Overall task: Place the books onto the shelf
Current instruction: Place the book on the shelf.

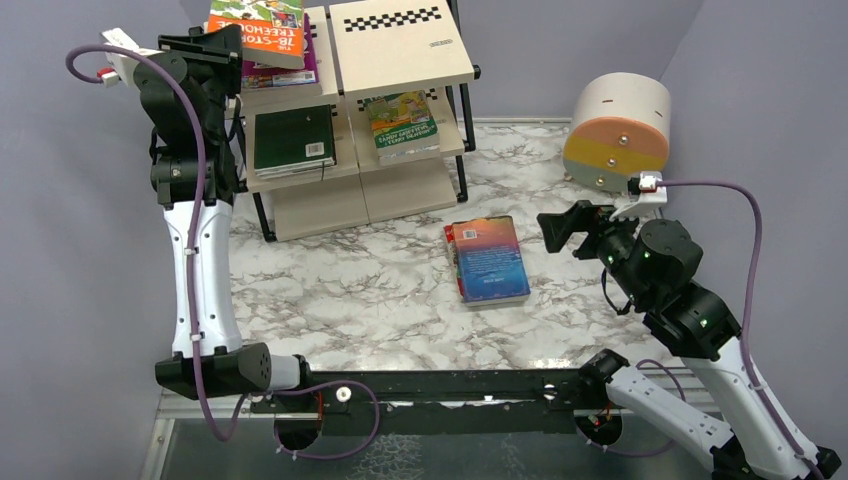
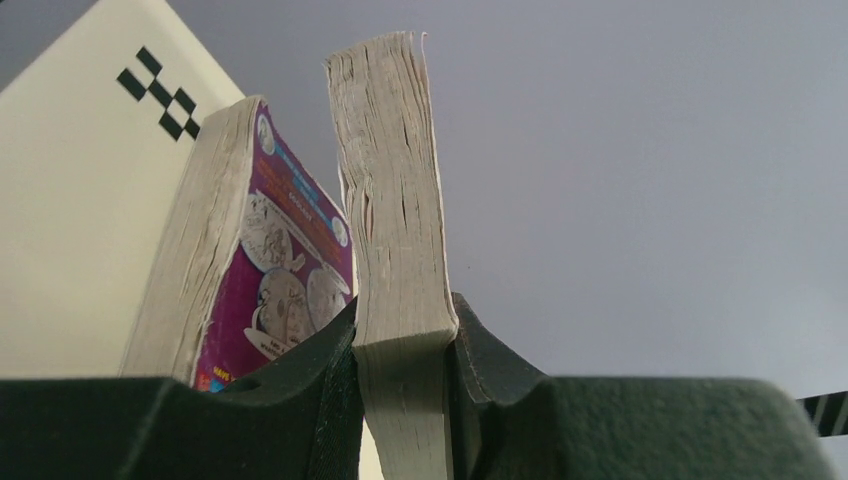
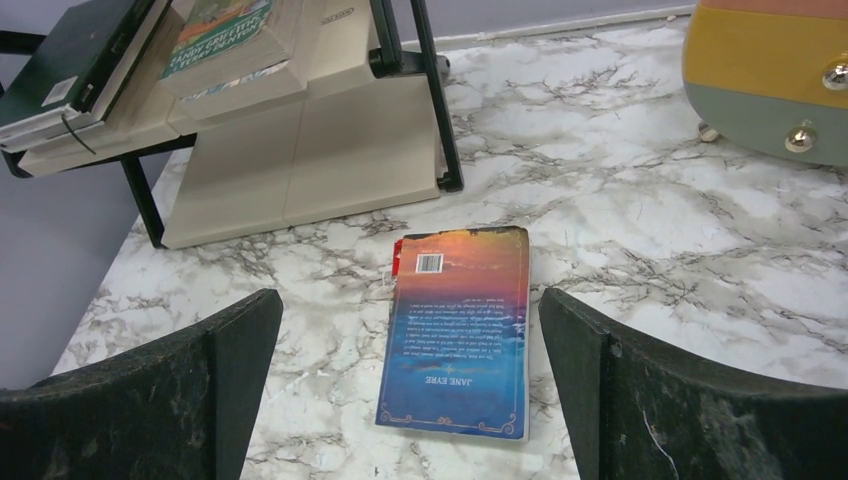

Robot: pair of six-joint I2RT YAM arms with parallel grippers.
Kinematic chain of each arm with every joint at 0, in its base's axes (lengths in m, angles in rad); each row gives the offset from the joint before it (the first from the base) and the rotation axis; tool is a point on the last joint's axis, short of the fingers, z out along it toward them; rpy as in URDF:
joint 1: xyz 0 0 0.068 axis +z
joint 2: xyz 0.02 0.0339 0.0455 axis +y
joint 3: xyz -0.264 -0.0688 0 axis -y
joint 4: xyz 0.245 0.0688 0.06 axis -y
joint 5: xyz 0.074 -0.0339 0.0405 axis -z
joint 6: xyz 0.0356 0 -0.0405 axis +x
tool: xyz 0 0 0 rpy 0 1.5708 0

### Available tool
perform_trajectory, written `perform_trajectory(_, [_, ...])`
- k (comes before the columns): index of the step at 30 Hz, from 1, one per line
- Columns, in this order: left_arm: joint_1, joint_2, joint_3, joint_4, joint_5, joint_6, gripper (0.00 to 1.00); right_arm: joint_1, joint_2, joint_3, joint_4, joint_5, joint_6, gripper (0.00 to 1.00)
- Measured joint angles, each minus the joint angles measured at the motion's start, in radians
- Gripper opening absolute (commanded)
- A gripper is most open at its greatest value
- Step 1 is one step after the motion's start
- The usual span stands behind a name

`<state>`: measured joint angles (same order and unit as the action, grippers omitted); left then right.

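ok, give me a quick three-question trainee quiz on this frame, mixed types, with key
1. True or false: the blue book lies on the shelf.
2. The left gripper is: A open; B shut on a book; C shut, empty.
3. How many books lie on the table?
Key: 1 false; 2 B; 3 two.

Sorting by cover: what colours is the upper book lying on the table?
The book: orange-red fading to blue; clearest in right wrist view.
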<state>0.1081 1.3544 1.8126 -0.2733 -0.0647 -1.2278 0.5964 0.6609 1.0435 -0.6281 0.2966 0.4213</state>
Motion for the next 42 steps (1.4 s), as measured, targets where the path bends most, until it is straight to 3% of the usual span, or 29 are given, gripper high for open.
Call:
perform_trajectory(14, [0.024,-0.087,-0.183,0.017,0.103,-0.121,0.00,0.000,-0.022,-0.017,-0.001,-0.007,0.001,0.98])
perform_trajectory(25, [0.024,-0.186,-0.246,0.018,0.071,-0.155,0.00,0.000,-0.027,-0.033,0.000,-0.026,0.004,0.98])
perform_trajectory(42, [0.023,-0.214,-0.282,0.017,-0.026,-0.199,0.00,0.000,-0.026,-0.039,0.012,-0.051,0.004,0.98])
